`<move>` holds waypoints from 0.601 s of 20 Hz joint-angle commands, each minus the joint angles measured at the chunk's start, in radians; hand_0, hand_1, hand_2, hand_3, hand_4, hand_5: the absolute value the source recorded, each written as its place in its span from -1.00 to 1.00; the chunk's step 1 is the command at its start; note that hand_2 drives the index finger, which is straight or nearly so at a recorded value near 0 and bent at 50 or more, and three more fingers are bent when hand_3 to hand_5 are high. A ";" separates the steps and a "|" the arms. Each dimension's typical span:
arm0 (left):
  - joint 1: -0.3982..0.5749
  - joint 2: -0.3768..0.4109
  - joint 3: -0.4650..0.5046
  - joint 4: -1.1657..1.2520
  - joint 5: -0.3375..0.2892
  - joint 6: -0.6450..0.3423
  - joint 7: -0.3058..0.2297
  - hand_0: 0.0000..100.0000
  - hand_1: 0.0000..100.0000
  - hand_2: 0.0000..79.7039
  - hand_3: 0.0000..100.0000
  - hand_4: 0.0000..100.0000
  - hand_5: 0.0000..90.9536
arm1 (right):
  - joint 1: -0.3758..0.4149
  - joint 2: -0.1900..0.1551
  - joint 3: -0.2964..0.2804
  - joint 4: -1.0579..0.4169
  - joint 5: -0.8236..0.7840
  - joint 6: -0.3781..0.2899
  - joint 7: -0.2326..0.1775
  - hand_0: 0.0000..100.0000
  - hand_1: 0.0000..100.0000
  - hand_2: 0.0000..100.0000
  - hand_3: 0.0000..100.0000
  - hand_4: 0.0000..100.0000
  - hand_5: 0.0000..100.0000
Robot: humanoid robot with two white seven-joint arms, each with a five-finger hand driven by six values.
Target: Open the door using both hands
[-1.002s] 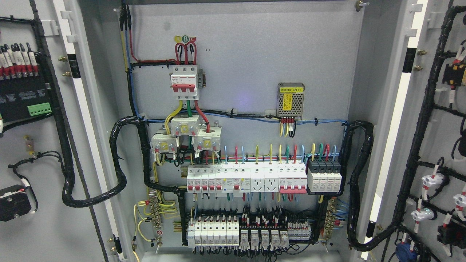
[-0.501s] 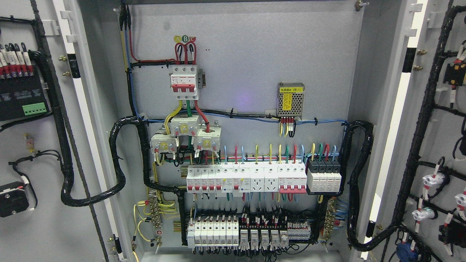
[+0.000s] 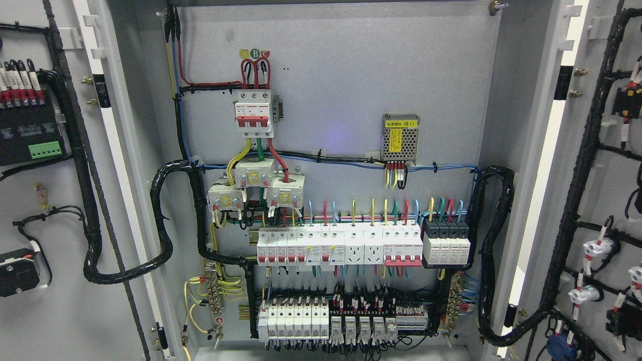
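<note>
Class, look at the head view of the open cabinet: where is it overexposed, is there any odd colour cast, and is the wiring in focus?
Head view: bright washed-out strip along the right door edge; faint purple glow on the back panel; the breakers are sharp.

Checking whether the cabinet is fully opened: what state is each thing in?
Left door: swung open, inner side showing.
Right door: swung open, inner side showing.
Cabinet interior: exposed, wiring in view.
Robot hands: not in view.
</note>
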 commanded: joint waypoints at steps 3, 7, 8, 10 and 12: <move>0.007 0.006 -0.023 0.007 0.002 -0.006 -0.001 -1.00 -1.00 -1.00 -1.00 -0.94 -1.00 | -0.003 -0.008 -0.013 0.023 0.000 -0.119 -0.001 -1.00 -1.00 -1.00 -1.00 -1.00 -1.00; 0.017 0.004 -0.042 -0.036 0.001 -0.014 -0.001 -1.00 -1.00 -1.00 -1.00 -0.94 -1.00 | -0.002 -0.007 -0.010 0.009 0.000 -0.119 -0.001 -1.00 -1.00 -1.00 -1.00 -1.00 -1.00; 0.019 0.007 -0.057 -0.051 0.001 -0.018 -0.002 -1.00 -1.00 -1.00 -1.00 -0.94 -1.00 | 0.000 -0.007 -0.008 0.000 0.000 -0.119 -0.001 -1.00 -1.00 -1.00 -1.00 -1.00 -1.00; 0.039 0.007 -0.066 -0.088 -0.001 -0.032 -0.002 -1.00 -1.00 -1.00 -1.00 -0.94 -1.00 | 0.000 -0.007 0.000 -0.018 0.000 -0.119 -0.001 -1.00 -1.00 -1.00 -1.00 -1.00 -1.00; 0.072 0.006 -0.069 -0.129 -0.001 -0.047 -0.002 -1.00 -1.00 -1.00 -1.00 -0.94 -1.00 | 0.000 -0.005 0.007 -0.037 0.001 -0.119 -0.001 -1.00 -1.00 -1.00 -1.00 -1.00 -1.00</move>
